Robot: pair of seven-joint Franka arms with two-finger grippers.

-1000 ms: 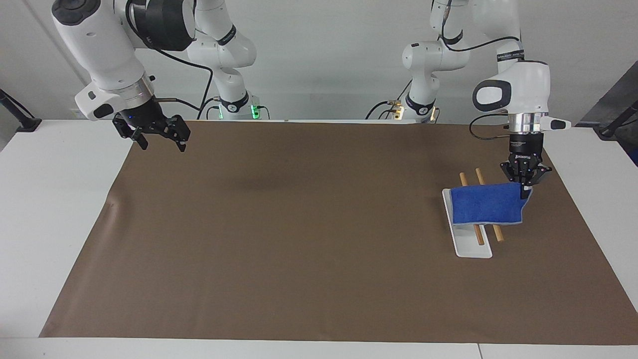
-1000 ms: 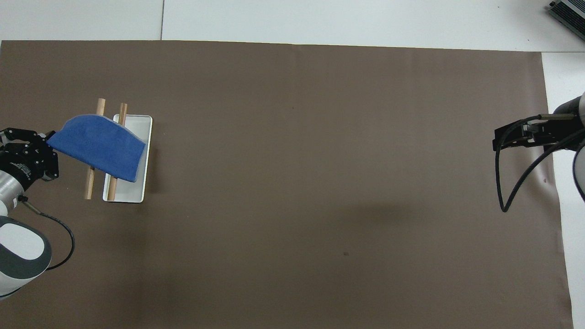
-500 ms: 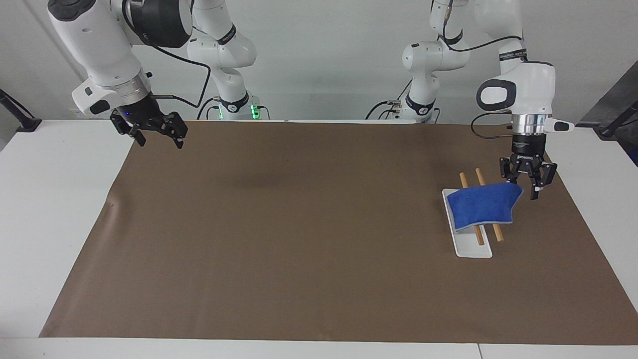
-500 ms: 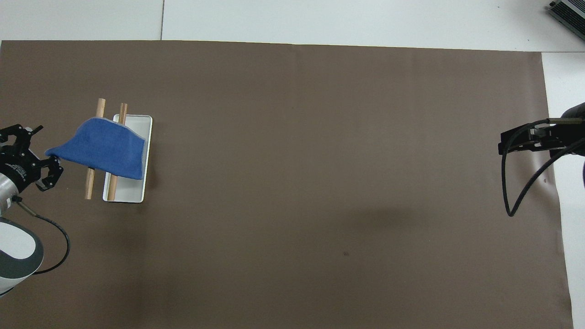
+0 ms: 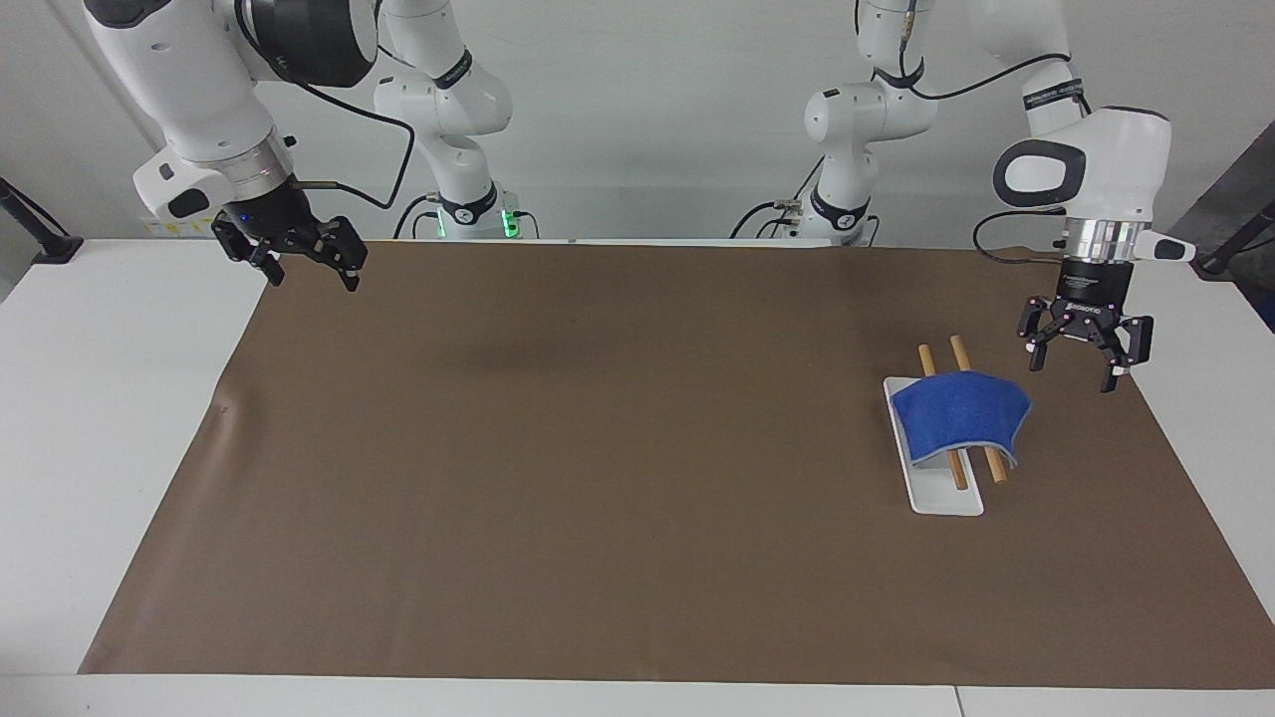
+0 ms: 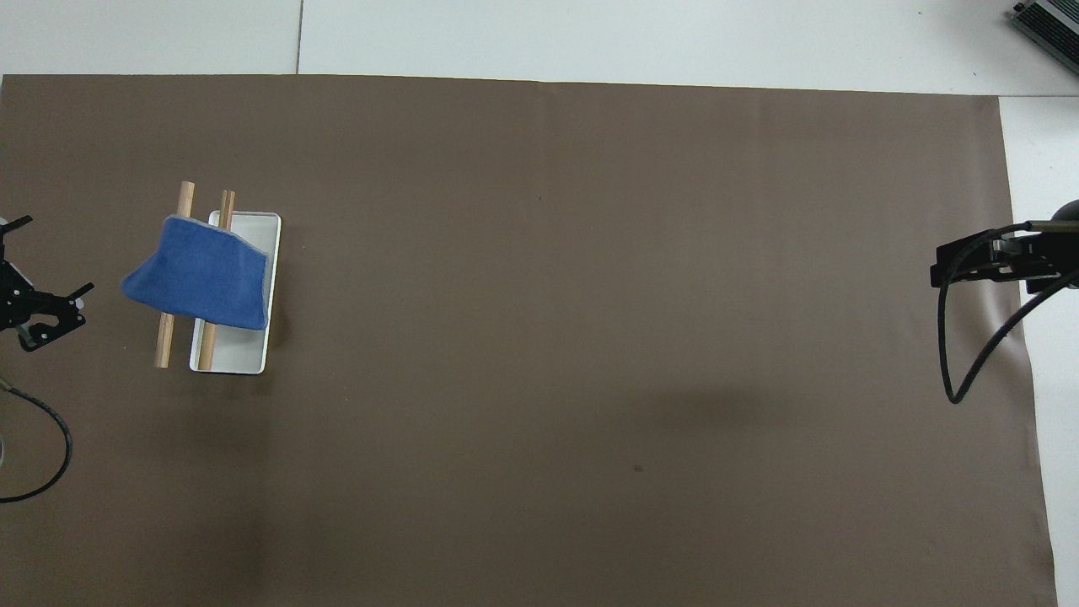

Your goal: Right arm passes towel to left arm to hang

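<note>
**On the rack at the left arm's end, the towel hangs and both grippers stand free**

On the two wooden rods [image 5: 958, 413] of the small rack, the blue towel [image 5: 962, 414] lies draped, sagging over both rods, with its lower edge over the white tray [image 5: 941, 498] that forms the rack's base. In the overhead view the towel [image 6: 199, 272] sits at about nine o'clock on the brown mat [image 6: 590, 337], with the rod ends showing above and below the cloth.

The left gripper [image 5: 1073, 366] hangs just beside the towel, toward the edge of the mat at the left arm's end, its fingers spread wide and holding nothing; a clear gap separates it from the cloth. In the overhead view it [image 6: 52, 305] shows only partly, at the picture's nine o'clock edge.

The right gripper [image 5: 311, 273] waits over the mat's edge at the right arm's end, at about ten o'clock in the facing view, well apart from the rack. Its fingers are parted and empty.

Judging from how things lie, the handover and the hanging are done: the towel rests on the rods without support from either arm. What may remain is only for the left arm to draw clear of the rack. The cloth sits somewhat unevenly, fuller toward the left gripper's side, yet it looks stable.
</note>
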